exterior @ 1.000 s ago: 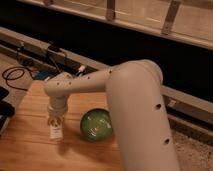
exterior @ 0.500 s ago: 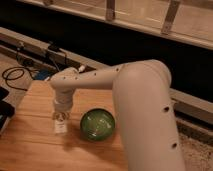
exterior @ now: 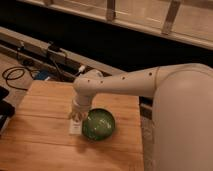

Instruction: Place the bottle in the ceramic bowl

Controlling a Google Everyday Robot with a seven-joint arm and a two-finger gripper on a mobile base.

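The tool (exterior: 76, 116), clenched on the bottle (exterior: 75, 128), has come just beside the ceramic bowl (exterior: 101, 125), so I think only placing remains.

This looks like a robotics lab or test area rather than a home. A bulky white robot arm (exterior: 125, 82) reaches over a plain butcher-block desk (exterior: 45, 110). Its tool (exterior: 76, 116) hangs low over the desk, just left of a green bowl (exterior: 100, 125), and is clamped on a small bottle (exterior: 75, 127). Black cables (exterior: 12, 75) lie coiled on the floor behind the desk's left corner, and more wiring and plugs sit on a long grey ledge (exterior: 30, 42) along the wall. Above a dark band, metal posts (exterior: 110, 10) stand along a raised sill.
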